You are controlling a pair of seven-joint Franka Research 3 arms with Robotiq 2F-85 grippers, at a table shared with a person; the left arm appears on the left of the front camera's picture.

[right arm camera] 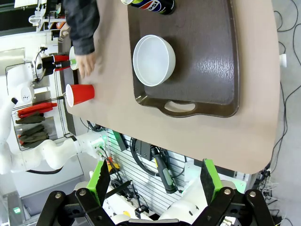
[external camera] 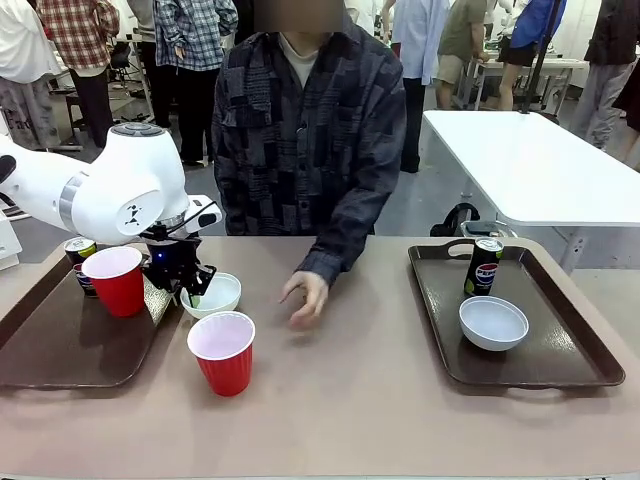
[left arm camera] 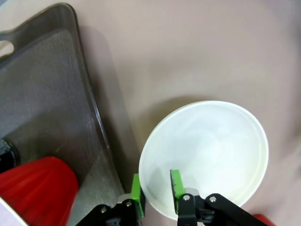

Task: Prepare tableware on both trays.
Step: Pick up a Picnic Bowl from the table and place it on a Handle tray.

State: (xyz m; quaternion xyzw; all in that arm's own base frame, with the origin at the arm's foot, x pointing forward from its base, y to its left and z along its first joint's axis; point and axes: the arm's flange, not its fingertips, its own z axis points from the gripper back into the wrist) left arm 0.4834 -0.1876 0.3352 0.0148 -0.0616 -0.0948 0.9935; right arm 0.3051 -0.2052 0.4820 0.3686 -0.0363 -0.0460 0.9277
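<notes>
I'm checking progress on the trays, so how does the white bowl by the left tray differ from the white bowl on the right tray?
The left bowl sits on the bare table beside the left tray; the right bowl sits inside the right tray. The left gripper is closing on the left bowl's rim, while nothing touches the right bowl. Both are small, round, white, upright and look empty.
</notes>
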